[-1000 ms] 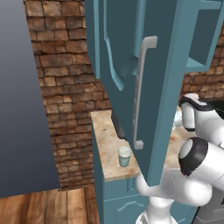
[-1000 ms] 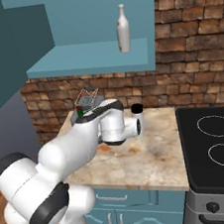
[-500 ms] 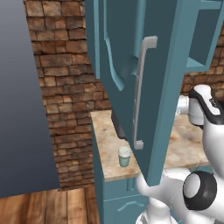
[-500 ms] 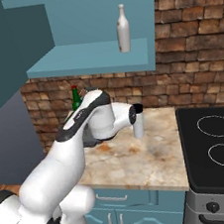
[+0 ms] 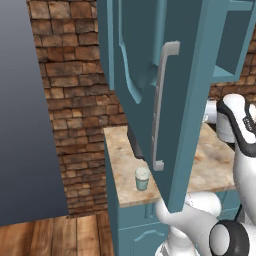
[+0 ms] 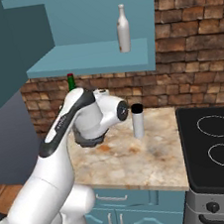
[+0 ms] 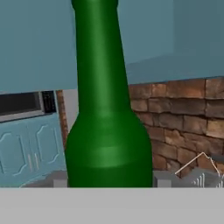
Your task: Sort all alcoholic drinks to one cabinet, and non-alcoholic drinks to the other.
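Look first at the open cabinet [image 6: 91, 56]: the cream bottle [image 6: 122, 28] already stands on its shelf, so one alcoholic drink is sorted. On the bench [image 6: 139, 155] the white flask [image 6: 137, 121] is upright near the back and the cup [image 5: 142, 178] sits near the front edge, both unsorted. Your fingers [image 7: 111, 181] are closed on a green bottle [image 7: 107, 109], whose top shows behind the arm.

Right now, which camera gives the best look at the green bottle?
The hand view: the green bottle stands close up, body and neck plain. The right base view shows just its top behind the arm.
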Tool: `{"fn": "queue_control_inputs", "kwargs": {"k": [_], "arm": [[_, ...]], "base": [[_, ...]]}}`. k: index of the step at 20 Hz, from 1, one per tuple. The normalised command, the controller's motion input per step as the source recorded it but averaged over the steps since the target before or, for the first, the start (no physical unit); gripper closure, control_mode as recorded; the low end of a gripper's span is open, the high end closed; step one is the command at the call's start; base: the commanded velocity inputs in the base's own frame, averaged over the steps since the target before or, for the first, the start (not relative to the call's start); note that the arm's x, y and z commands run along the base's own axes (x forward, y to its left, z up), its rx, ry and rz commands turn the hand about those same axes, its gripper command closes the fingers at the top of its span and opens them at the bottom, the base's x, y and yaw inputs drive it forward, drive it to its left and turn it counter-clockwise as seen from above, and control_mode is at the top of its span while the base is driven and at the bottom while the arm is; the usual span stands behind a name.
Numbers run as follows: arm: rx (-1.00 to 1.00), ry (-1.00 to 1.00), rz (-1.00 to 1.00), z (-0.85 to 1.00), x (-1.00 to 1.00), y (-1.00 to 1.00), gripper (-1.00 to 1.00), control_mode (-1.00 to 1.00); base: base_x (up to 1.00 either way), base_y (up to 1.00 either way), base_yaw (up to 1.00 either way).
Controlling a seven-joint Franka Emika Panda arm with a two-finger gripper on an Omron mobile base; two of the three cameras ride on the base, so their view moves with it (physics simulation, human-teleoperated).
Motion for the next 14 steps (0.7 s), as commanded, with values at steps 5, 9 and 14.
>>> {"fn": "queue_control_inputs", "kwargs": {"k": [5, 9, 14], "arm": [[0.00, 0.07, -0.37, 0.10, -0.01, 0.00, 1.00, -1.00], [0.00, 0.03, -0.43, 0.72, -0.11, -0.01, 1.00, -1.00], [0.00, 0.00, -0.27, 1.00, -0.02, 0.00, 1.00, -1.00]], "base": [[0.00, 0.00, 0.00], [0.00, 0.00, 0.00], [0.00, 0.00, 0.00]]}}
